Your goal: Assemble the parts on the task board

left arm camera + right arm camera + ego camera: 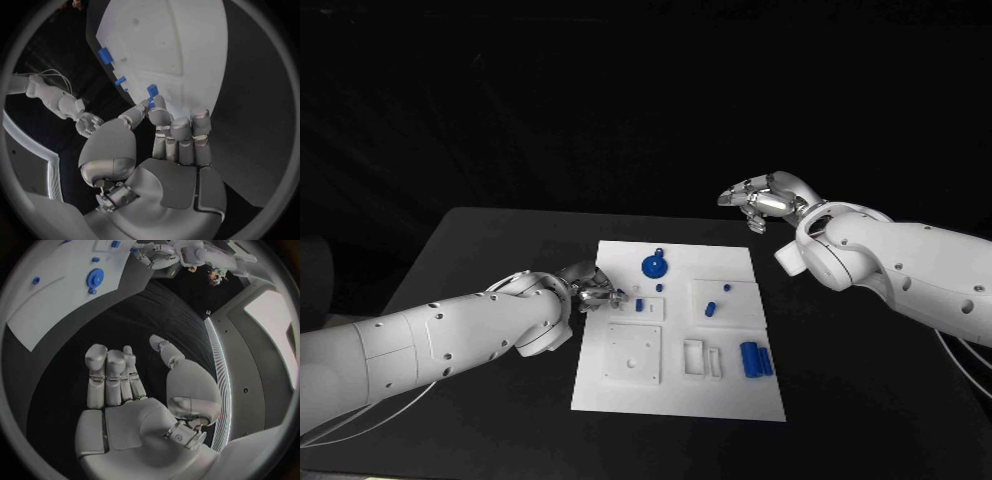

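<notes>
Working at the board's (678,400) left edge, our left hand (593,290) pinches a small blue part (152,90) between thumb and fingertips, low over the plate, likely to seat it there. Our right hand (764,202) hangs empty, fingers loosely apart, beyond the far right corner, we judge to keep it out of the way. Other parts, a blue disc (655,266) among them, lie about the board. Dark surface (877,400) lies open on the right and near sides.
</notes>
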You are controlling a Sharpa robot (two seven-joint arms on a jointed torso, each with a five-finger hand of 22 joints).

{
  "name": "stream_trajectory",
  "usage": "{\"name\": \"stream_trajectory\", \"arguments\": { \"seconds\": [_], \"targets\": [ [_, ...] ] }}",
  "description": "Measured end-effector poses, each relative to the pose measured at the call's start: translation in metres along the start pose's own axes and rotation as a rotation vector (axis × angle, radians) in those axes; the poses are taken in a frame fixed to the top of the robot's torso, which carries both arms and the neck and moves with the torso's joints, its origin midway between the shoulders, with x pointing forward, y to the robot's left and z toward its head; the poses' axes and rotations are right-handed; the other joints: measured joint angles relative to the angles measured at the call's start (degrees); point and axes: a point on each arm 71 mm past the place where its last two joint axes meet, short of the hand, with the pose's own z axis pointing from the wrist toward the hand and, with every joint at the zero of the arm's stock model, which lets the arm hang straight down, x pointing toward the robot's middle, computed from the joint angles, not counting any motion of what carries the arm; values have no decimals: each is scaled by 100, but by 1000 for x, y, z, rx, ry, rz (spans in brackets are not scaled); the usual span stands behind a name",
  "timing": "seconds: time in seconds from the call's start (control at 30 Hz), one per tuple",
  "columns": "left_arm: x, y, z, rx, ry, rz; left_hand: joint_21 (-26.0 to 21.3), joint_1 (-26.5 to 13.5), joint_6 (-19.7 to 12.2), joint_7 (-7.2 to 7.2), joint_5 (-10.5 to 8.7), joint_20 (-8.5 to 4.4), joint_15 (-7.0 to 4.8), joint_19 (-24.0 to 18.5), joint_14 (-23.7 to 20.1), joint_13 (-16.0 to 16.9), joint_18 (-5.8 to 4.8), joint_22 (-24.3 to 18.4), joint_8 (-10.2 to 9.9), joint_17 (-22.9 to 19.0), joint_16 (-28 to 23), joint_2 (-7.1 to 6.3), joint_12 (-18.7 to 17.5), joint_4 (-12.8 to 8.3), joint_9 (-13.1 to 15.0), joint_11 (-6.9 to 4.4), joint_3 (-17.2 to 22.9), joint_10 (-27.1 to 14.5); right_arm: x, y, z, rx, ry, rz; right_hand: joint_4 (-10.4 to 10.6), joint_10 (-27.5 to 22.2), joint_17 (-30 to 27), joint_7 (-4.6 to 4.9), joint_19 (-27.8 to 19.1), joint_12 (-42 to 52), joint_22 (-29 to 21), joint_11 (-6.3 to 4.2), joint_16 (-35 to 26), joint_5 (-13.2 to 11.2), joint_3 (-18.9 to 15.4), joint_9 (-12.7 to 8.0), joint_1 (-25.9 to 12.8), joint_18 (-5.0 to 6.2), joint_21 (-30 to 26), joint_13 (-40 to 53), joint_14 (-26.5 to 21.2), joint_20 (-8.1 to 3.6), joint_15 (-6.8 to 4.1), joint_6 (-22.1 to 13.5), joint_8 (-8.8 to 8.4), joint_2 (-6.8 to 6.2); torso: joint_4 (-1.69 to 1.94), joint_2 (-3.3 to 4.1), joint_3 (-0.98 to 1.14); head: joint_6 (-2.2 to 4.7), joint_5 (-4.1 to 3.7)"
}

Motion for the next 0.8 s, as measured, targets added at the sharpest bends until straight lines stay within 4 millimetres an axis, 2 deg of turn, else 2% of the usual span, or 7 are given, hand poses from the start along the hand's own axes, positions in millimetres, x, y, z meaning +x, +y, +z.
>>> {"name": "stream_trajectory", "arguments": {
  "seconds": [0.17,0.2,0.3,0.33,0.43,0.57,0.8],
  "targets": [
    [-5,-4,-2,98,10,-86,-11,22,-62,24,-1,29,38,-47,-38,-1,-1,0,-6,0,-18,22,0,-27,37,48,-26,-48,5,1,-1,4,29,-5,-75,0,-7,8,-18,13,0,0,0,-295,132,-8,226,0,0,-29,0,-2,0,-28,0,-8,-2,0,0,33,-4],
    [-6,-5,-3,115,17,-100,-11,59,-101,39,-3,28,53,-65,-57,-1,0,0,-28,0,-22,59,0,-40,45,51,-39,-52,7,2,-1,5,39,-8,-84,0,-7,8,-16,23,0,0,0,-418,202,-16,298,0,0,-33,0,-4,0,-28,0,9,-2,0,0,40,-5],
    [-5,-7,-5,172,54,-153,-34,35,-206,80,-22,62,65,-121,-153,3,0,0,-50,13,-22,85,0,-41,75,79,-39,-145,17,5,-3,7,86,-21,-75,0,-15,8,-6,23,0,0,0,-689,399,-23,477,0,-24,-52,0,-13,0,-28,5,-6,-3,0,1,75,-7],
    [-4,-9,-6,192,71,-173,-34,61,-241,82,-23,56,64,-139,-172,6,0,0,-79,18,-22,133,0,-41,78,88,-39,-153,22,6,-3,9,105,-26,-65,0,-15,9,-6,23,0,0,0,-724,442,-24,476,0,-24,-53,0,-13,0,-28,24,-5,-3,0,1,91,-10],
    [-1,-13,-7,237,111,-214,-56,56,-316,101,-24,79,94,-178,-223,27,0,0,-116,36,-22,162,0,-41,92,109,-39,-215,32,8,-5,16,147,-35,-22,0,-21,20,-6,34,-1,0,0,-883,628,-32,611,0,-24,-68,0,-13,0,-16,29,-35,-5,-2,1,132,-21],
    [3,-19,-10,294,164,-266,-56,57,-443,147,-46,110,112,-250,-323,51,-1,1,-117,58,-22,272,0,-42,139,138,-39,-310,49,10,-8,39,207,-49,45,0,-26,20,-6,50,-1,0,0,-986,784,-39,611,0,-23,-83,0,-13,0,-15,29,-35,-5,-4,0,190,-46],
    [7,-25,-13,351,223,-329,-78,-50,-572,162,-63,121,119,-341,-427,82,0,4,-117,84,-22,427,44,-8,255,161,-5,-447,79,8,-13,96,301,-61,105,0,-26,20,-7,56,-1,0,0,-1018,844,-48,635,0,-23,-89,0,-12,0,-15,29,-12,-4,-5,-5,259,-75]
  ]
}}
